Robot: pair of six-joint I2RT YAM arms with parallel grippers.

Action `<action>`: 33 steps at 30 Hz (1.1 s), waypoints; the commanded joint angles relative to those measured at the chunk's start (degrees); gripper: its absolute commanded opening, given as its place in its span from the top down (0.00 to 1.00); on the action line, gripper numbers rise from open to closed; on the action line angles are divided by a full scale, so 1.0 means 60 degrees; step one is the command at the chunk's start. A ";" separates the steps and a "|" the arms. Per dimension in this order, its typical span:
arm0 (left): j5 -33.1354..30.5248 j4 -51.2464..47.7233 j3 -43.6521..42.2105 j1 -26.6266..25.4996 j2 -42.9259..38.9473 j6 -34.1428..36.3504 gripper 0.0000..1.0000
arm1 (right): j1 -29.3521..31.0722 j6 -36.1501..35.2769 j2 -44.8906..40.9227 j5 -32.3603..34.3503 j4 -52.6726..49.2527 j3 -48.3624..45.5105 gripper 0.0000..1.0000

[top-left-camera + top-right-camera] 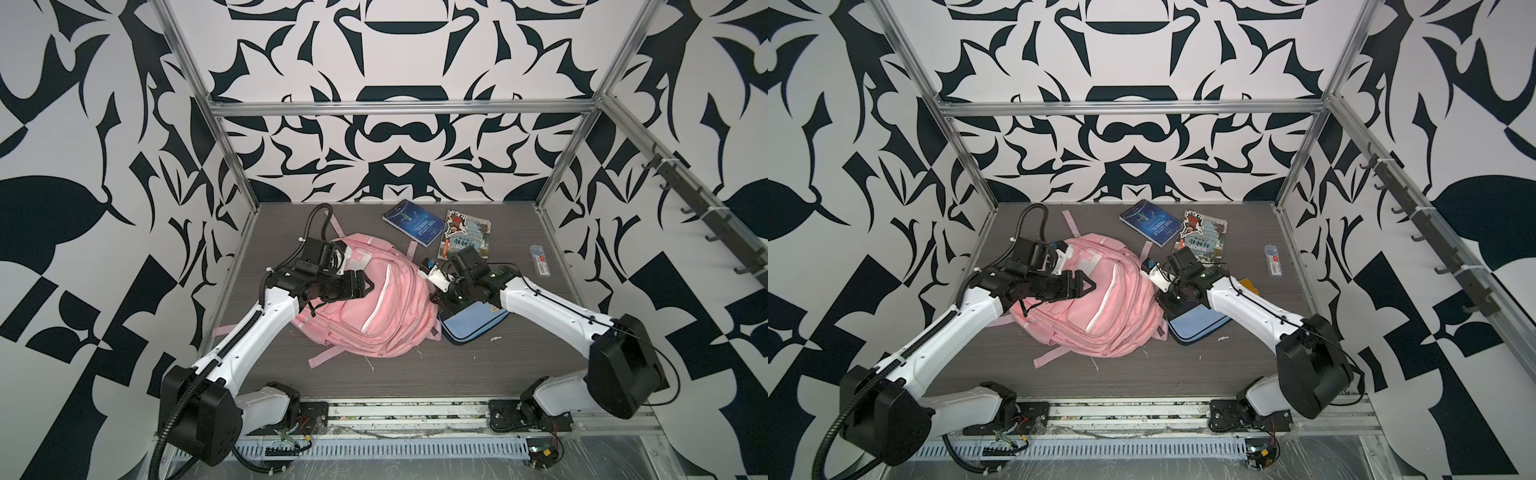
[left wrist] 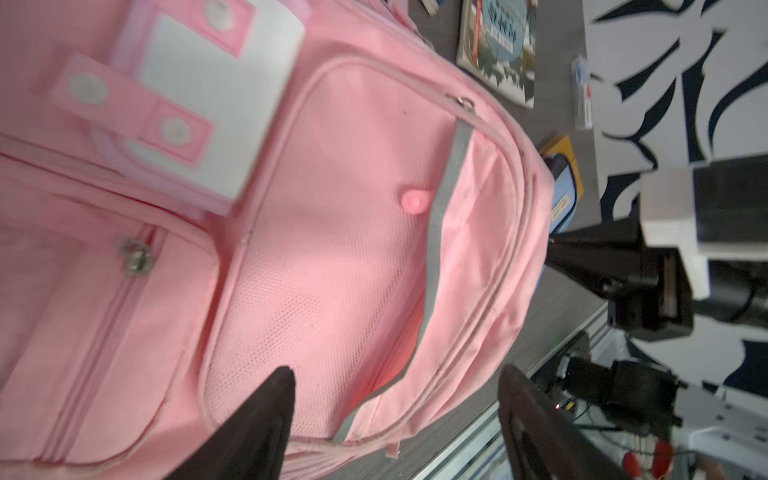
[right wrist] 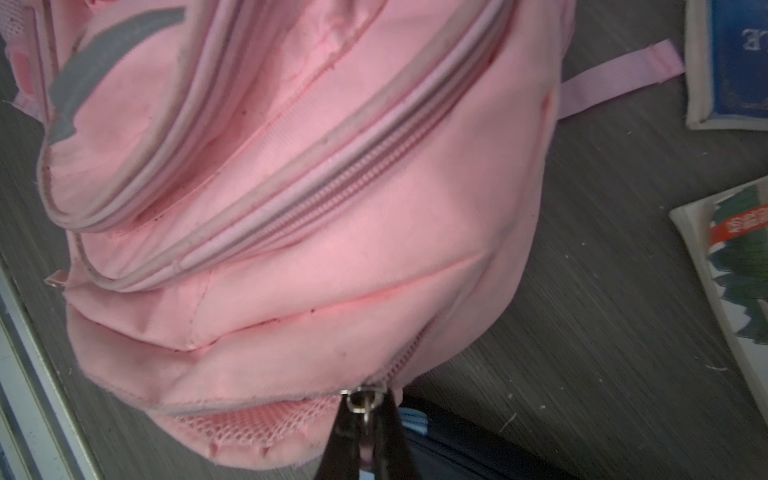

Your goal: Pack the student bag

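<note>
The student bag (image 1: pixel 374 307) (image 1: pixel 1100 307) is a pink backpack lying flat in the middle of the grey table. My left gripper (image 1: pixel 368 286) (image 1: pixel 1090 284) hovers over its front pocket on the left side. In the left wrist view the left gripper (image 2: pixel 397 374) is open, with only the bag's mesh pocket (image 2: pixel 316 291) beyond it and nothing between the fingers. My right gripper (image 1: pixel 434 297) (image 3: pixel 365 409) sits at the bag's right edge, shut on a metal zip pull (image 3: pixel 365 399) of the bag (image 3: pixel 311 208).
A light-blue and navy pencil case (image 1: pixel 473 322) lies under the right wrist, against the bag. A blue book (image 1: pixel 413 228) and an illustrated book (image 1: pixel 465 235) lie behind the bag. A small clear box (image 1: pixel 540 259) lies by the right frame post. Pink straps trail around the bag.
</note>
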 commanded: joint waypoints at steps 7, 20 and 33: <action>-0.2895 -0.0125 -0.0269 -0.2449 0.0888 0.1011 0.01 | -0.0092 -0.0327 0.0167 -0.0533 0.0261 0.0839 1.00; -0.4406 0.0678 0.0234 -0.3236 0.2935 0.0927 0.65 | -0.0183 -0.0283 0.0116 -0.0504 0.0250 0.0834 1.00; -0.1815 0.0881 0.0498 -0.0958 0.0899 -0.1545 1.00 | 0.0386 -0.1787 -0.0452 -0.0129 -0.0396 0.0360 1.00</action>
